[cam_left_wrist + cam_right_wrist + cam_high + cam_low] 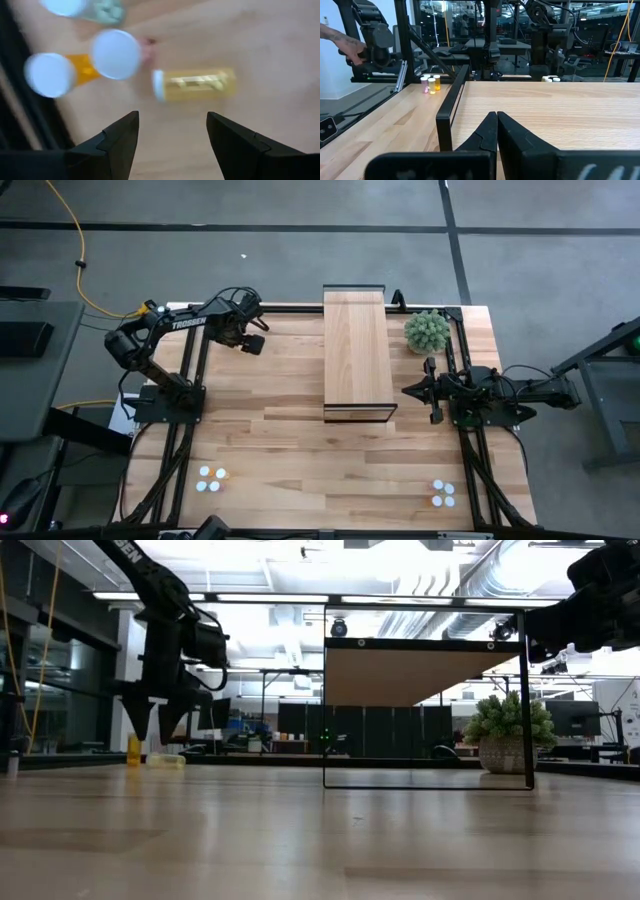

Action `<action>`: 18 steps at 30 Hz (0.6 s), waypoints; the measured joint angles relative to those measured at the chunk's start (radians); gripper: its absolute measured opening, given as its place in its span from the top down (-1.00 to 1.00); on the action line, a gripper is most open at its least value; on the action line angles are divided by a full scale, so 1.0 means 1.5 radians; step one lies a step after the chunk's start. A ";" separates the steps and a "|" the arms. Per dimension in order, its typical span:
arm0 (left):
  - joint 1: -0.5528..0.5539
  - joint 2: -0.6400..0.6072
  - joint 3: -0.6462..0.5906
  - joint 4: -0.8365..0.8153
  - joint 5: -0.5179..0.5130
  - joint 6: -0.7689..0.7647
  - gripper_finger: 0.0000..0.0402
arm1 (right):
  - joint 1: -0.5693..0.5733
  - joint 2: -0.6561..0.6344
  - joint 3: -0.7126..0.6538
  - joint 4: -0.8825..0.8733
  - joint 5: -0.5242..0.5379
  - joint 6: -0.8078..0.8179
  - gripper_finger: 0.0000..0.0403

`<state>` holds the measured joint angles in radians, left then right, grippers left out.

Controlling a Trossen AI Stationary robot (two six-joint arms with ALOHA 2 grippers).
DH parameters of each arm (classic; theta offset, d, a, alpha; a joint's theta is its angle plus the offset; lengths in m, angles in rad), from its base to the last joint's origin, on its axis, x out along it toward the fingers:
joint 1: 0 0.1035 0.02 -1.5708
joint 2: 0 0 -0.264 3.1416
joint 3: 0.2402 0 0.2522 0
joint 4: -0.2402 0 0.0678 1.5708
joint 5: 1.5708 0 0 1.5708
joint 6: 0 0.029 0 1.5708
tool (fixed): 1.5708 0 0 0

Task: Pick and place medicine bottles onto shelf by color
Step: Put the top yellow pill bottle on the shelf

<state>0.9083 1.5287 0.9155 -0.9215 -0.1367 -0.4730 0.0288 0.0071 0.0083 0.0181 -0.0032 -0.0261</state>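
The left tool [172, 137] hangs over the far left part of the table [270, 450], its two fingers spread apart with nothing between them. Just beyond its tips a yellow bottle [197, 84] lies on its side on the wood, white cap toward the other bottles. Next to it an orange bottle [55, 74] and a pink bottle [117, 54] stand upright, close together, and a pale blue-green bottle [87, 9] sits just past them. In the low view the same tool points straight down a little above the table, with the bottles low behind it.

The shelf [356, 350] stands across the middle of the far half of the table, well apart from these bottles. The right tool [496, 131] waits to the right of the shelf, clenched shut and empty, near a potted plant [427, 330]. More bottles stand in two small groups near the front corners, left [210, 478] and right [443, 493].
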 joint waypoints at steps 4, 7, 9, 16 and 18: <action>-0.005 -0.027 0.000 -0.026 0.034 0.041 -0.11 | 0.000 0.000 0.000 0.000 0.000 0.000 1.00; -0.017 -0.060 0.000 -0.031 0.033 0.080 -0.11 | 0.000 0.000 0.000 0.000 0.000 0.000 1.00; -0.038 -0.071 0.000 -0.022 0.031 0.114 -0.11 | 0.000 0.000 0.000 0.000 0.000 0.000 1.00; -0.139 -0.017 0.030 -0.036 -0.002 0.224 -0.11 | 0.000 0.000 0.000 0.000 0.000 0.000 1.00; -0.155 0.013 0.048 -0.037 -0.041 0.244 -0.11 | 0.000 0.000 0.000 0.000 0.000 0.000 1.00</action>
<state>0.6756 1.5484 0.9877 -0.9766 -0.1984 -0.1065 0.0288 0.0068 0.0084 0.0181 -0.0030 -0.0261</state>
